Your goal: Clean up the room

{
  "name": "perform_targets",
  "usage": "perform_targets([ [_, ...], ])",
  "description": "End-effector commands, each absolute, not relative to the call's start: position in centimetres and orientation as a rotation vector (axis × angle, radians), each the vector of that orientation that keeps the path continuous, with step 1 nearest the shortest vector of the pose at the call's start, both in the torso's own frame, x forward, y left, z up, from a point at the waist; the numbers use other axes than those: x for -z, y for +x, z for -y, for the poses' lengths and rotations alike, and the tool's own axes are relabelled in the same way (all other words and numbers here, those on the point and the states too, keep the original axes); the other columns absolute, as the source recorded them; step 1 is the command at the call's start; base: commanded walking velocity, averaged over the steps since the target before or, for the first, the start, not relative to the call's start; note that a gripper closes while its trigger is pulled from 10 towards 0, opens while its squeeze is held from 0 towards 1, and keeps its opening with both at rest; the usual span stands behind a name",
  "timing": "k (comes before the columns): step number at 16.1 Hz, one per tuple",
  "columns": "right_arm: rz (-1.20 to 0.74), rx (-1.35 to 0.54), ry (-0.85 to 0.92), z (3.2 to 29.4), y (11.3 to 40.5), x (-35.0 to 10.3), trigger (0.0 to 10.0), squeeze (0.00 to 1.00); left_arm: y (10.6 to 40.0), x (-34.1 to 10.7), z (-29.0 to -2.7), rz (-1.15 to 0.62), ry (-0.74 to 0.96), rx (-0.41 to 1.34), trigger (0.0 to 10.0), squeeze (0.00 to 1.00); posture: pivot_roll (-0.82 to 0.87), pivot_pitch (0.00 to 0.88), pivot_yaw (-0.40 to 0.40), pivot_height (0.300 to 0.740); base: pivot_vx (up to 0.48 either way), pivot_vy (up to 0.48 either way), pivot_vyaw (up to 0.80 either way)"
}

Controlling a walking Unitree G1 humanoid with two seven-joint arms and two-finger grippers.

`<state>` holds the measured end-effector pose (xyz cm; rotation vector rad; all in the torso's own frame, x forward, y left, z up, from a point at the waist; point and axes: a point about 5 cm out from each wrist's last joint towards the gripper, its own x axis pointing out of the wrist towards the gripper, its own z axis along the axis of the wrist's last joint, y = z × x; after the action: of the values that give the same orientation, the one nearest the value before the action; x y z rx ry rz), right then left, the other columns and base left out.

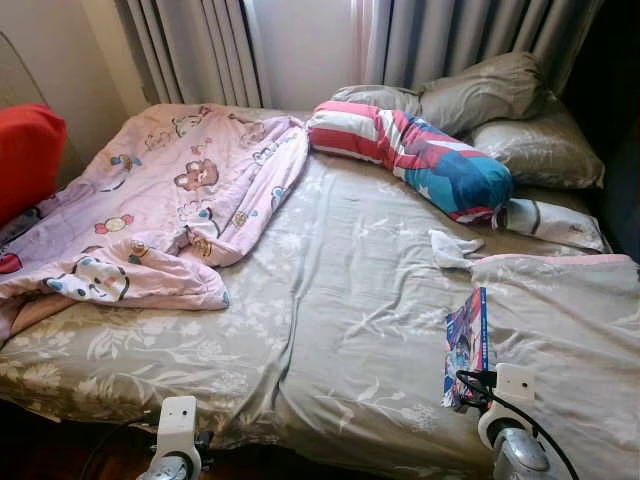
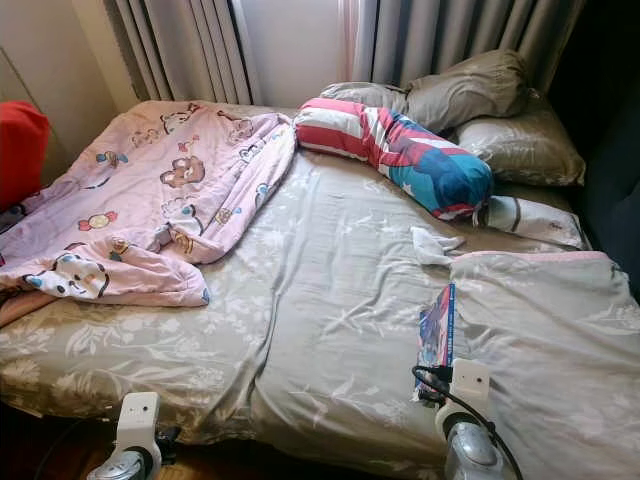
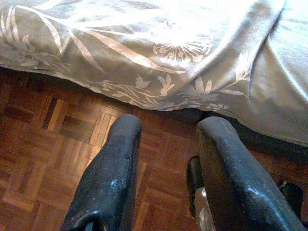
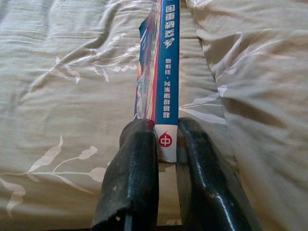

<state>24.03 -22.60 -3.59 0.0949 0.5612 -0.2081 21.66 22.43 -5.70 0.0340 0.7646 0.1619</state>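
A thin book with a blue spine (image 4: 167,72) is held up over the olive floral bedsheet (image 1: 330,320), beside a folded grey cover (image 1: 570,330). My right gripper (image 4: 167,131) is shut on the near end of the book's spine, at the foot of the bed on the right; the same book (image 1: 467,345) appears in the left eye view. My left gripper (image 3: 169,129) is open and holds nothing, high over the parquet floor (image 3: 43,159) by the bed's edge. A crumpled pink cartoon blanket (image 1: 170,200) lies across the bed's left half.
A red, white and blue bolster (image 1: 410,155) and grey pillows (image 1: 500,100) lie at the head of the bed. A small white cloth (image 1: 450,248) sits on the sheet. A red cushion (image 1: 25,155) is at far left. Curtains (image 1: 440,40) hang behind.
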Motion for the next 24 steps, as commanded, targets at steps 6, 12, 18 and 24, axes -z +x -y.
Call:
perform_targets([
  [6,-0.549,0.183,0.079,22.46,24.32,3.36,10.0,0.00,21.11,5.99,-22.78,-0.792,0.032,-0.167,10.0,0.00,0.08,0.022,0.000,0.740,0.000,0.000,0.00],
  [12,-0.544,0.184,0.081,22.46,24.44,3.27,10.0,0.00,21.17,5.98,-22.68,-0.790,0.032,-0.164,10.0,0.00,0.08,0.020,-0.001,0.740,0.000,0.000,0.00],
  [18,-0.544,0.184,0.082,22.41,24.50,3.24,10.0,0.00,21.26,5.93,-22.62,-0.786,0.032,-0.163,10.0,0.00,0.08,0.019,-0.001,0.740,0.000,0.000,0.00],
  [24,-0.544,0.187,0.085,22.33,24.51,3.26,10.0,0.00,21.35,5.86,-22.68,-0.782,0.035,-0.163,10.0,0.00,0.08,0.018,0.001,0.740,0.257,0.000,0.00],
])
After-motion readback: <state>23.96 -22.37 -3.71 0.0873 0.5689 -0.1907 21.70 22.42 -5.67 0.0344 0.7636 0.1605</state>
